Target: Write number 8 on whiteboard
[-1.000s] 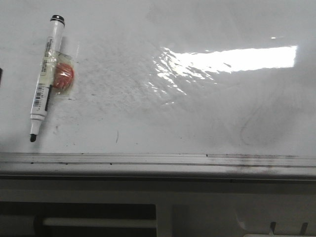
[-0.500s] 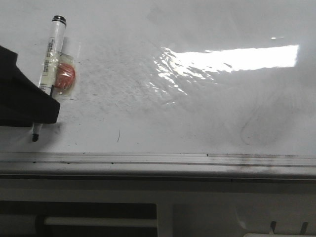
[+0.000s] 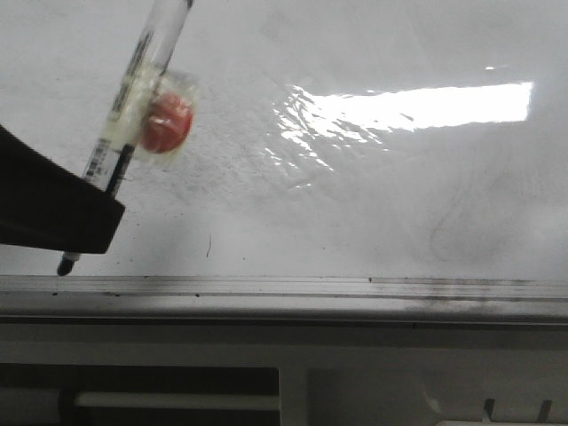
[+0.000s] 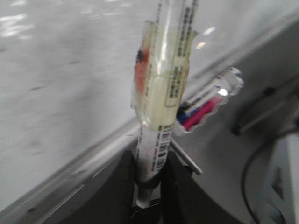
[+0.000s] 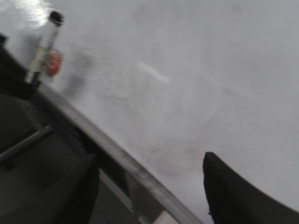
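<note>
The whiteboard (image 3: pixel 373 195) is glossy white with grey erased smudges and a silver rail (image 3: pixel 284 286) along its near edge. No black number 8 shows on it. A white marker (image 3: pixel 133 98) with a barcode label and a red ball (image 3: pixel 167 122) taped to it is tilted, its black tip (image 3: pixel 64 264) close to the rail. My left gripper (image 3: pixel 98 200) is shut on the marker's lower barrel, as the left wrist view (image 4: pixel 149 172) shows. My right gripper (image 5: pixel 149 157) is open and empty above the rail (image 5: pixel 117 161), with the marker (image 5: pixel 43 46) far off.
A glare patch (image 3: pixel 417 106) lies on the board's far right. Beyond the rail, the left wrist view shows a shiny packet (image 4: pixel 210 105) with coloured contents and cables (image 4: pixel 261 154) on a grey surface. A white frame with a bar (image 3: pixel 177 401) sits below the rail.
My left gripper came in from the left and closed on the marker that lay on the board. The marker is now raised and tilted, its upper end shifted up and right.
</note>
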`<state>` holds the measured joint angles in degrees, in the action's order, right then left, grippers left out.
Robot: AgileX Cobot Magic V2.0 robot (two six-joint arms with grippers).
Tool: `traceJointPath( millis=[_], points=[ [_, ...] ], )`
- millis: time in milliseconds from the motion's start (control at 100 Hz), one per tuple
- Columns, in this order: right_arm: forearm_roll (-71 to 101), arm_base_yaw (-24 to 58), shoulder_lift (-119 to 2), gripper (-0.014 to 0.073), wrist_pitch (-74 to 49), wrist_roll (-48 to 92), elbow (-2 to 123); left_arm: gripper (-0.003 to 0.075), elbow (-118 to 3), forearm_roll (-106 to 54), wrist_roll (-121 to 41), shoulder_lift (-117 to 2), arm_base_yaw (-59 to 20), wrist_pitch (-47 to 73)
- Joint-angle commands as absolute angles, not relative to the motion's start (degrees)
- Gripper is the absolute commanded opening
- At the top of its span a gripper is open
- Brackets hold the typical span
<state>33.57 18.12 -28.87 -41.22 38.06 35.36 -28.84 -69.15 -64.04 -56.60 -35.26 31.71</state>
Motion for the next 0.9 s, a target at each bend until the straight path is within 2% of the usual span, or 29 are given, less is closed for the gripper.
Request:
traceJointPath(
  millis=[0, 70, 150, 490, 780, 850, 890],
  points=[
    [45.6, 21.2, -32.6, 0.0418, -40.7, 50.0, 38.2, -0.0020, -30.7, -82.4, -81.0, -54.6, -35.4, 41.6],
    [52.3, 23.6, -35.5, 0.0418, -41.8, 56.6, 38.7, -0.0020, -30.7, -89.3, -90.1, -54.6, -35.4, 47.0],
    [57.1, 26.1, -38.7, 0.0418, -42.2, 61.8, 39.3, -0.0020, -30.7, -92.5, -93.5, -54.9, -35.4, 48.8],
    [72.1, 35.3, -51.9, 0.0418, -39.7, 77.8, 43.5, -0.0020, -30.7, -92.5, -93.6, -55.1, -35.4, 53.7],
    [74.6, 38.2, -60.5, 0.0415, -38.6, 80.0, 48.5, -0.0020, -30.7, -92.5, -93.6, -55.1, -35.4, 54.4],
    [74.8, 38.6, -61.5, 0.0344, -38.6, 80.0, 48.7, -0.0020, -30.7, -92.5, -93.6, -55.1, -35.4, 54.4],
    [74.8, 38.6, -61.7, 0.0251, -38.6, 80.0, 48.7, -0.0020, -30.7, -92.5, -93.6, -55.1, -35.4, 54.4]
  ],
)
